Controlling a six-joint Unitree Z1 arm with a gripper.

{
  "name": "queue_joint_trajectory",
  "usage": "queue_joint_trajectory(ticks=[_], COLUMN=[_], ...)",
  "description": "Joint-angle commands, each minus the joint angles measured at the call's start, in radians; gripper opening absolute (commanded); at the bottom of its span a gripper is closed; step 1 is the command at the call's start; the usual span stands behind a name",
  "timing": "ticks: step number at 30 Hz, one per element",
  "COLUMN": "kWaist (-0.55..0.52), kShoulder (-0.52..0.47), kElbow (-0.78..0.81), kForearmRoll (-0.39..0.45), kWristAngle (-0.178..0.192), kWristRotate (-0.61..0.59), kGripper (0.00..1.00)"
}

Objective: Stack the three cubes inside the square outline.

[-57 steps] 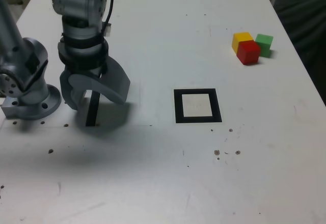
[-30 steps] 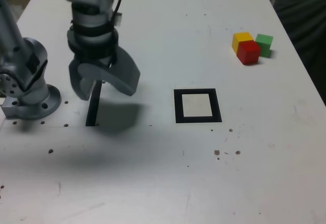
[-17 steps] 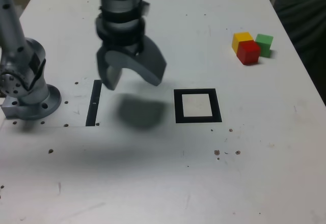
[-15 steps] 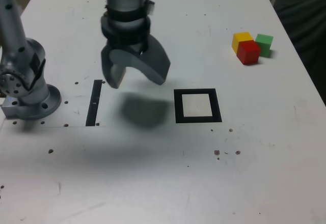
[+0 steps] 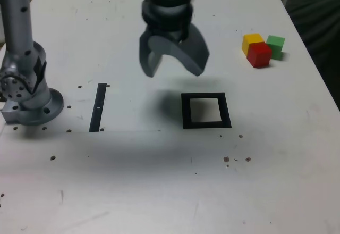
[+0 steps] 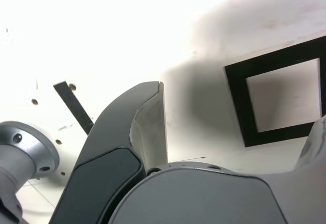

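Technician A: State the exterior view.

Technician B: Gripper (image 5: 174, 74): fingers apart, nothing held, raised above the table (image 5: 127, 191), left of and farther than the square outline (image 5: 186, 111). Its shadow (image 5: 172, 105) reaches the outline's left side.

Technician A: Locate the cubes.

Technician B: Far right on the table, grouped closely. The red cube (image 5: 258, 56) is nearest; the yellow cube (image 5: 251, 41) lies behind it, slightly left; the green cube (image 5: 275, 47) is on the right. Contact between them cannot be confirmed. All are outside the outline, farther and to its right.

Technician A: Remaining fixtures?

Technician B: The black strip (image 5: 98, 108) lies flat, left of the outline. The arm base (image 5: 34, 110) stands farther left.

Technician A: State the wrist view.

Technician B: Fingers stand apart with bare table visible between them. Part of the outline is visible; the strip passes behind one finger.
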Motion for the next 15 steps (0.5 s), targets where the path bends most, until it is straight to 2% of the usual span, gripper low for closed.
queue_joint_trajectory(ticks=[1,10,15], kWaist=[0.01,0.036,0.042], kShoulder=[0.027,0.12,0.19], kElbow=[-0.039,-0.203,-0.331], kForearmRoll=[0.021,0.075,0.133], kWristAngle=[0.0,0.004,0.013], kWristRotate=[0.02,0.095,0.138], kGripper=[0.99,0.99,0.99])
